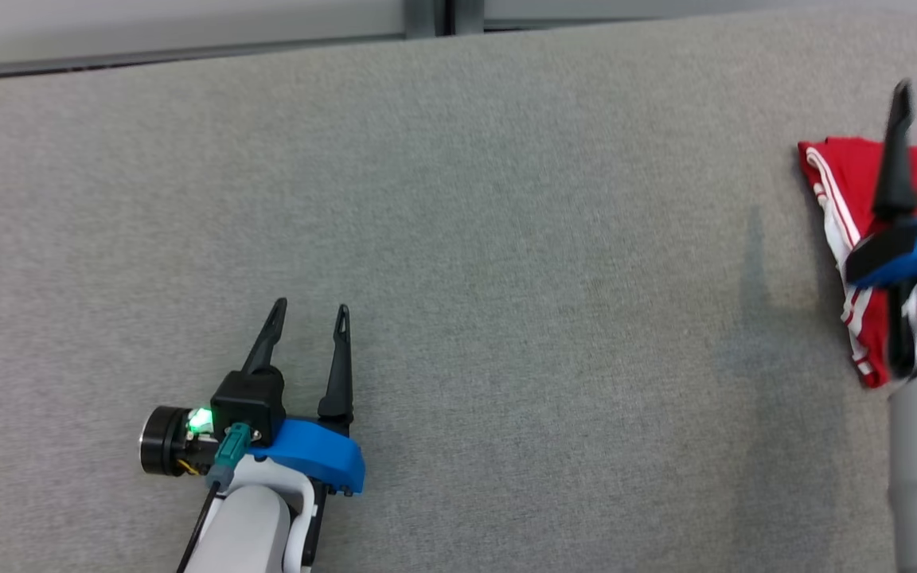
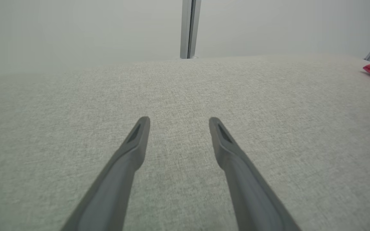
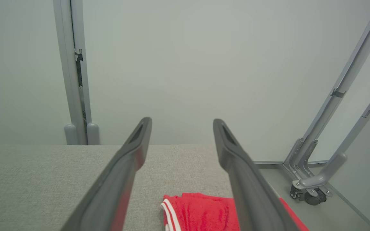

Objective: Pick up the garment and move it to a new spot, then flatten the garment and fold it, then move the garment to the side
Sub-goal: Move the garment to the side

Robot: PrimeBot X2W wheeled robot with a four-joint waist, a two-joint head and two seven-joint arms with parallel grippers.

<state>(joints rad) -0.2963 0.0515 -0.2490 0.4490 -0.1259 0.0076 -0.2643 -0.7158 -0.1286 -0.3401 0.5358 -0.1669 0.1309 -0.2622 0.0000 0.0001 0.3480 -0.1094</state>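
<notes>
Seemingly almost finished: at the lower left the left gripper [image 1: 311, 306] rests over the grey table [image 1: 506, 239], fingers apart and empty, while at the right edge the red garment [image 1: 840, 171] lies folded, set aside, beneath the right gripper [image 3: 181, 121], fingers likewise apart.

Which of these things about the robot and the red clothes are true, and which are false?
1. The red garment lies at the right side of the grey surface. True.
2. The left hand is holding the garment. False: it is open over bare grey surface, far from the garment.
3. The right hand is open, with the garment below it. True.
4. The garment has blue stripes. False: its stripes are white.
</notes>
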